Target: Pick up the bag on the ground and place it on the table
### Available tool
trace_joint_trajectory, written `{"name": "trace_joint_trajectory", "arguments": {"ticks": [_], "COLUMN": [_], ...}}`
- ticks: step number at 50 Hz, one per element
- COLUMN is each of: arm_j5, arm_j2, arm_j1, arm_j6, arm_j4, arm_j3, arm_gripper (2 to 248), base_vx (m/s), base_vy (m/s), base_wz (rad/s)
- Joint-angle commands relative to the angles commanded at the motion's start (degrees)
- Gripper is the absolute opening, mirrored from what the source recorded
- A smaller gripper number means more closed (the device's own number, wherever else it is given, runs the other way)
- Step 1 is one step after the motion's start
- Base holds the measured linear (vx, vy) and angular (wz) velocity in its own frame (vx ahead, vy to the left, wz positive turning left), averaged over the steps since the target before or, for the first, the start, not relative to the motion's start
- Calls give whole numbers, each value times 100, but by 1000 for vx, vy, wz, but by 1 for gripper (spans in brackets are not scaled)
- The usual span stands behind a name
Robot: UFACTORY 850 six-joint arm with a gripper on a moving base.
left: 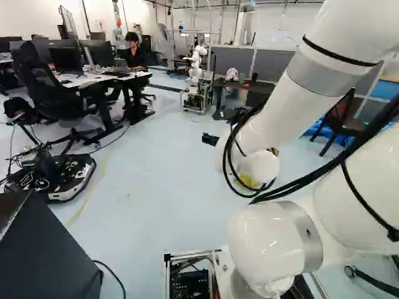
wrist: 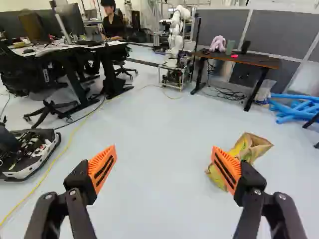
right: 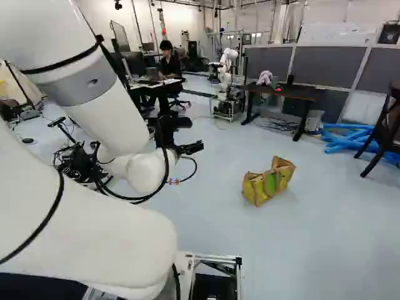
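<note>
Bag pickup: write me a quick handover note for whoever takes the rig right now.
Tool: open, holding nothing, held above the floor.
Bag: on the floor, right of the tool in the right base view.
Table: probably the brown one farther ahead, with items on it.
Done: no grasp or placement.
Left: line up with the bag, grip, lift, carry to the table, set down, release.

Floor point(right: 212, 219) gives passage beside the bag point(right: 257, 189), seemingly loose cables point(right: 279, 125) obstructing under the table point(right: 299, 93).
</note>
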Motion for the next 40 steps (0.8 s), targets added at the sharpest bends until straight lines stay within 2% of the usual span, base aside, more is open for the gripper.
{"name": "trace_joint_trajectory", "arguments": {"ticks": [40], "arm_j5": [0], "arm_j2": [0], "arm_j1": [0], "arm_j6": [0], "arm_j4": [0], "arm_j3": [0], "arm_gripper": [247], "base_vx": [5], "base_vy": [0], "base_wz": [0]}}
